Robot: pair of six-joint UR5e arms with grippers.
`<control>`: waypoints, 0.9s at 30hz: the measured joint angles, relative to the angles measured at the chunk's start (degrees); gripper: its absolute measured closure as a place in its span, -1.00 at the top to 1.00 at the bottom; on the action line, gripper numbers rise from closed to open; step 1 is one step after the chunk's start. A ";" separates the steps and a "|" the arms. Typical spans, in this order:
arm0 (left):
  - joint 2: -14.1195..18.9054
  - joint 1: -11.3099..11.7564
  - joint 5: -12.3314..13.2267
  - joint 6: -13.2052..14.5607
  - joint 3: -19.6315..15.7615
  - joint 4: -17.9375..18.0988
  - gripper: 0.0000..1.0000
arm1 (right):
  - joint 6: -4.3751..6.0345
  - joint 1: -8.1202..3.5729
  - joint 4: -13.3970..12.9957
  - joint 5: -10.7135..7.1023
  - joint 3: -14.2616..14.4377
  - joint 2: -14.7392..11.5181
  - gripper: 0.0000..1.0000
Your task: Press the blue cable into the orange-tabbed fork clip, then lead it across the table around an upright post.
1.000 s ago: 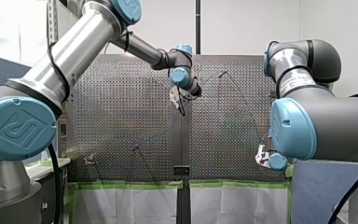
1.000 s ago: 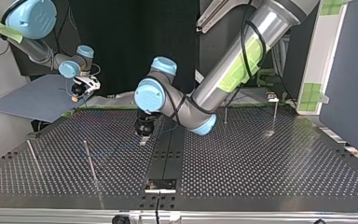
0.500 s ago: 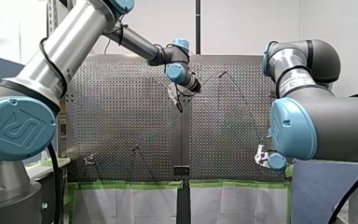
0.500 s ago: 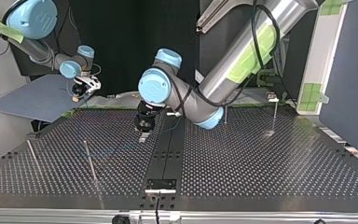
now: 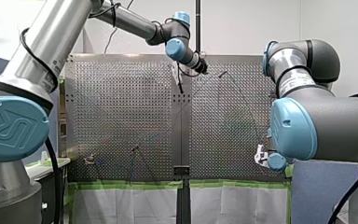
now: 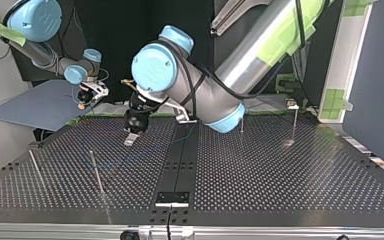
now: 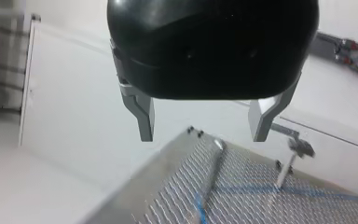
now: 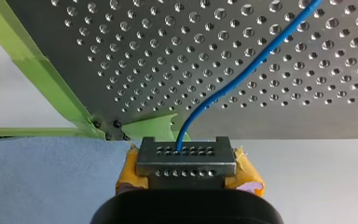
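1. My right gripper (image 8: 186, 154) clenches the blue cable (image 8: 242, 70) just off the perforated table's (image 8: 121, 70) corner.
2. My left gripper (image 7: 203, 137) hangs released and empty above the table.
3. This is probably the routing step. Next, my left must grasp the cable on the table by the upright post (image 7: 212, 172).

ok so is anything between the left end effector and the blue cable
Nothing visible does. My left end effector is open and empty above the table; the blue cable lies ahead of it beside an upright post, with only air between.
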 joint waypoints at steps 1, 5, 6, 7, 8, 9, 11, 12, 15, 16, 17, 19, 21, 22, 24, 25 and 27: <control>0.40 -0.21 0.16 0.46 0.45 -0.44 0.99 | 0.01 0.02 -0.02 -0.09 0.00 0.00 -1.00; 1.28 -0.75 0.53 2.28 2.26 -2.26 0.99 | 0.05 0.01 -0.04 -0.24 0.00 -0.01 -1.00; 1.37 -0.81 0.57 2.86 2.86 -2.88 0.99 | 0.06 0.02 -0.04 -0.25 0.00 0.00 -1.00; 1.41 -0.85 0.58 3.32 3.31 -3.34 0.99 | 0.08 0.01 -0.05 -0.27 0.01 -0.01 -1.00; 1.43 -0.88 0.59 3.76 3.74 -3.75 0.99 | 0.08 0.01 -0.05 -0.29 0.01 -0.01 -1.00; 1.36 -0.93 0.69 4.31 4.29 -4.31 0.99 | 0.09 0.02 -0.05 -0.31 0.01 0.00 -1.00; 1.24 -0.99 1.14 5.18 5.17 -5.19 0.99 | 0.09 0.05 -0.05 -0.37 0.01 0.00 -1.00; 1.18 -0.99 1.47 5.78 5.76 -5.76 0.99 | 0.09 0.08 -0.05 -0.39 0.01 -0.01 -1.00; 0.90 -0.90 2.11 7.19 7.18 -7.19 0.99 | 0.05 0.16 -0.04 -0.43 0.00 0.00 -1.00; 0.74 -0.93 2.24 7.60 7.58 -7.58 0.99 | 0.04 0.19 -0.04 -0.44 0.00 0.00 -1.00; 0.52 -0.97 2.34 8.02 8.00 -8.02 0.99 | 0.04 0.22 -0.05 -0.44 0.00 0.00 -1.00; -0.29 -1.09 2.44 9.10 9.00 -9.09 0.99 | 0.03 0.27 -0.04 -0.45 0.00 0.00 -1.00; -1.25 -1.20 2.50 10.16 9.89 -10.18 0.99 | 0.05 0.30 -0.03 -0.45 -0.01 0.00 -1.00; -1.65 -1.25 2.51 10.59 10.24 -10.61 0.99 | 0.07 0.30 -0.02 -0.45 -0.01 0.00 -1.00; -2.51 -1.34 2.57 11.59 10.80 -11.58 0.99 | 0.11 0.31 0.00 -0.45 -0.01 0.00 -1.00; -2.76 -1.36 2.59 12.02 10.95 -12.02 0.99 | 0.15 0.31 0.00 -0.45 -0.01 0.00 -1.00; -3.11 -1.39 2.70 13.08 11.14 -12.65 0.99 | 0.19 0.32 0.00 -0.46 -0.01 0.00 -1.00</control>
